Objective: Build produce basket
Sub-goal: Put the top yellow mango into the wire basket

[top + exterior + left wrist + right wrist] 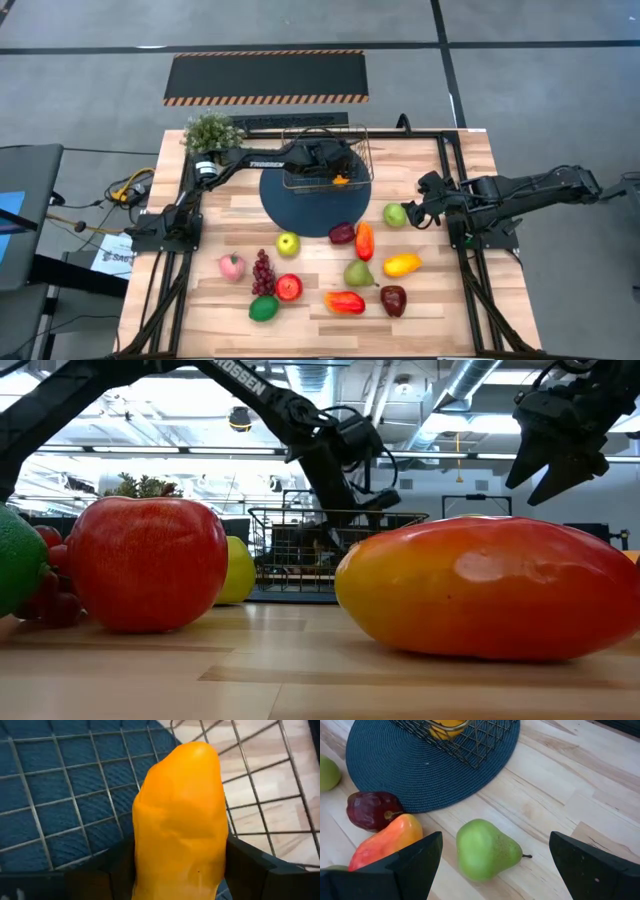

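Note:
The gold wire basket [327,158] stands on the round dark blue mat [310,205] at the table's far middle. My left gripper [335,172] reaches down into the basket, shut on an orange-yellow fruit [180,815]. That fruit also shows through the mesh in the right wrist view [445,726]. My right gripper [492,865] waits open at the right side of the table, above a green pear [487,847] that lies on its side on the wood. My left gripper pinches the orange-yellow fruit by its two sides [142,855] between its two fingers [112,867], at the fruit's near end. The fingers slant down into the basket from its far left. The fruit's free end [192,755] points away over the mesh floor; whether it touches the floor I cannot tell.
Loose produce lies over the near half of the table: a green apple [288,243], peach [232,266], grapes [263,272], red apple [289,288], lime [264,308], peppers [344,301], mango [402,264]. A potted plant [210,132] stands at the far left.

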Motion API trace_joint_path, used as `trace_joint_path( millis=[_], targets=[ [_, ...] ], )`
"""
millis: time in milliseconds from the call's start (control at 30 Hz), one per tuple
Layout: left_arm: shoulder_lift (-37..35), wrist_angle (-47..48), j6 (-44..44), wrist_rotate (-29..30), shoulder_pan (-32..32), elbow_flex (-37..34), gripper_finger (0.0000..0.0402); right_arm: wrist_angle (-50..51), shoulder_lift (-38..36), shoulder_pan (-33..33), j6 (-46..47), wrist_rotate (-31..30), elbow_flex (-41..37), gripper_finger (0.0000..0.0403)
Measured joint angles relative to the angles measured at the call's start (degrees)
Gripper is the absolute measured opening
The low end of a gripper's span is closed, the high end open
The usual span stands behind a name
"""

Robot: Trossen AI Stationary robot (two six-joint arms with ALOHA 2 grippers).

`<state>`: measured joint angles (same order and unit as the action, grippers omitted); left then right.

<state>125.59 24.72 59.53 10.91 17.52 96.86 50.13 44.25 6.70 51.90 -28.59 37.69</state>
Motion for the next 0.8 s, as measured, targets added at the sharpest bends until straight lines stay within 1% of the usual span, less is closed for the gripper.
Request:
trace_joint_path(
  millis=[133,400,567,667,800],
  targets=[
    [1.2,-0.1,0.3,-1.0,0.0,-0.2,0.0237,0.0,0.0,0.0,-0.1,-0.2,0.0,0.0385],
    [1.5,0.0,0.5,-0.5,0.1,0.0,0.0239,-0.1,0.0,0.0,-1.0,-0.2,0.0,0.0385],
    [1.5,1.1,2.3,-0.5,0.1,0.0,0.024,-0.1,0.0,0.0,-1.0,-0.2,0.0,0.0385],
    [1.5,1.1,0.0,-0.6,0.2,0.0,0.024,-0.1,0.0,0.0,-1.0,-0.2,0.0,0.0385],
    [1.5,1.7,-5.9,-0.6,0.3,0.2,0.024,-0.1,0.0,0.0,-1.0,-0.2,0.0,0.0385]
  ],
)
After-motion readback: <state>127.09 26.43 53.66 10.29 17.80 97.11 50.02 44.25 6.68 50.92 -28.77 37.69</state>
